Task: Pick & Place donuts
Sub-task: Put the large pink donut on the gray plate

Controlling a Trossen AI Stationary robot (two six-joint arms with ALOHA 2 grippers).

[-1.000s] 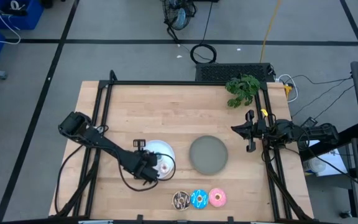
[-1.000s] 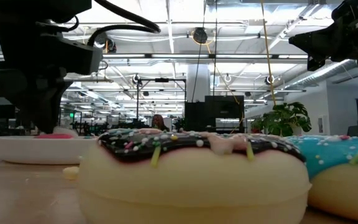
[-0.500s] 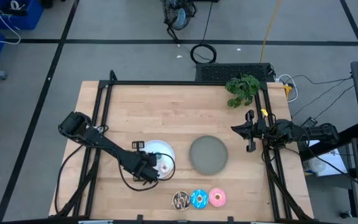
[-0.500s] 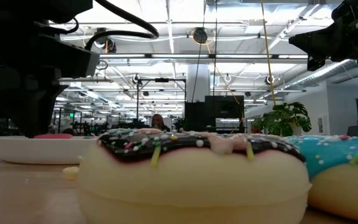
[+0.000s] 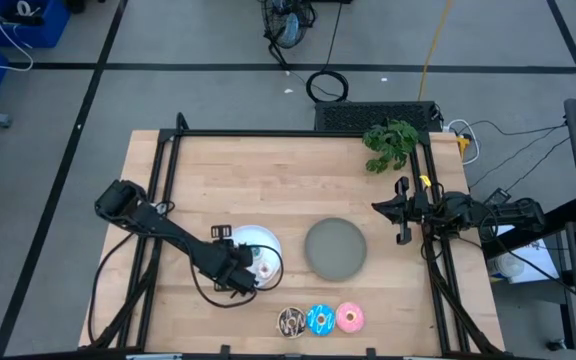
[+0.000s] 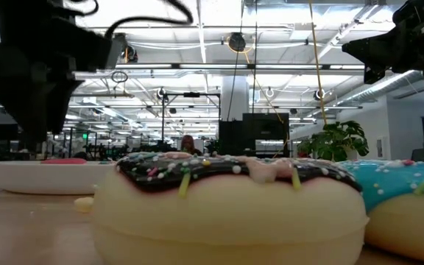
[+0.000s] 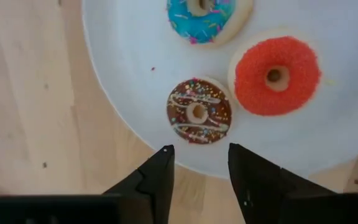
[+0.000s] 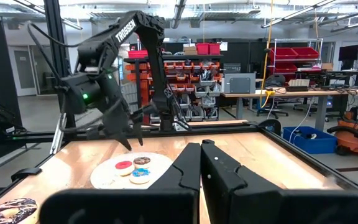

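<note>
Fingers of the left gripper (image 7: 199,163) stand parted with nothing between them, poised above the near rim of the white plate (image 7: 123,99). Just beyond the tips lies the small brown donut (image 7: 199,111), flat on the plate; the red donut (image 7: 277,75) touches or nearly touches it on one side, and the small blue donut (image 7: 208,15) sits a little further in. No white-pink tiny donut can be made out in these views.

Right gripper (image 8: 200,163) — fingers pressed together, empty, parked at the table's right edge, well apart from the work.

Three larger donuts wait in a row at the front edge: sprinkled dark donut (image 5: 291,320), blue donut (image 5: 320,319), pink donut (image 5: 350,317). The grey plate (image 5: 335,248) beside the white one is bare.

Judgement: the brown donut looks about to be picked up, and this is the grasp step. To do it well — come straight down with the fingers apart so neither tip drags the brown donut or nudges the red one, then grip the brown one and clear the plate rim before swinging toward the front row.
</note>
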